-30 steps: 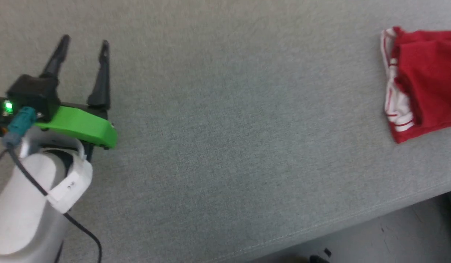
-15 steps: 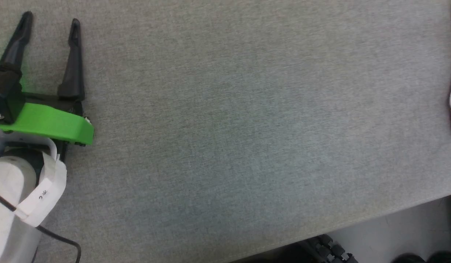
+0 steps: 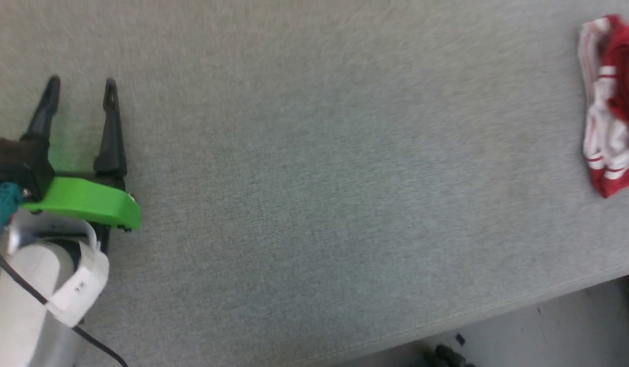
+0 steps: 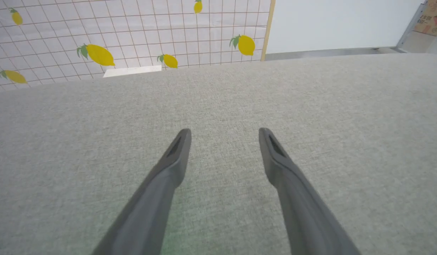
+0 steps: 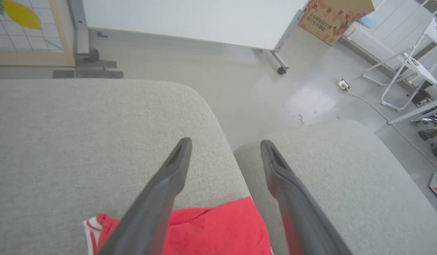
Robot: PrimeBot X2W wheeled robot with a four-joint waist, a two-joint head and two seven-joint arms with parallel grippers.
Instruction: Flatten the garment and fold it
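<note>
The bunched garment (image 3: 612, 117) lies at the far right, just beneath the right tool (image 5: 225, 143), spread wide and empty. The left tool (image 3: 81, 86), equally wide, is well apart.

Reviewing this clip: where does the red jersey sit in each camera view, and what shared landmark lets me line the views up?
Head view: the garment lies at the far right, upper part, cut by the frame edge.
Left wrist view: the grey cushion stretches ahead of the left gripper.
Right wrist view: bottom centre, beneath the open right gripper.
Shared landmark: the grey cushion under everything.
</note>
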